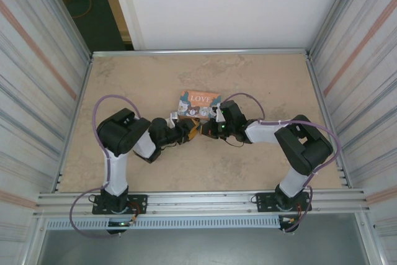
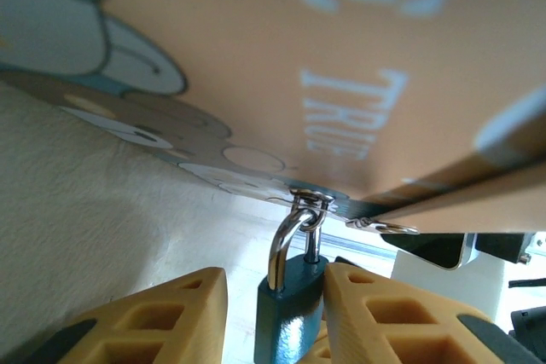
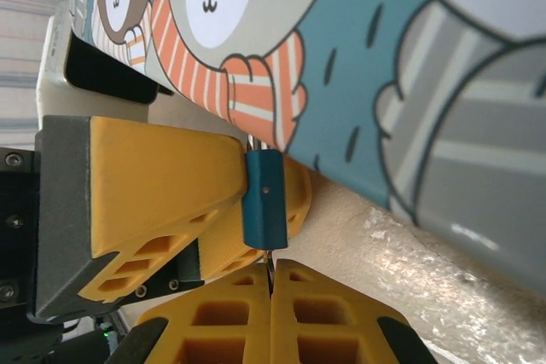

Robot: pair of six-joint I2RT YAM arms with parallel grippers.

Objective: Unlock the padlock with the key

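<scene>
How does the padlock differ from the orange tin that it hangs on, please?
The padlock is tiny, the tin far larger. The padlock is plain blue-grey with a silvery shackle; the tin is orange with cartoon pictures and lettering. The padlock sits between the fingers of the left hand, while the tin is tilted up. They are joined at the tin's clasp.
</scene>
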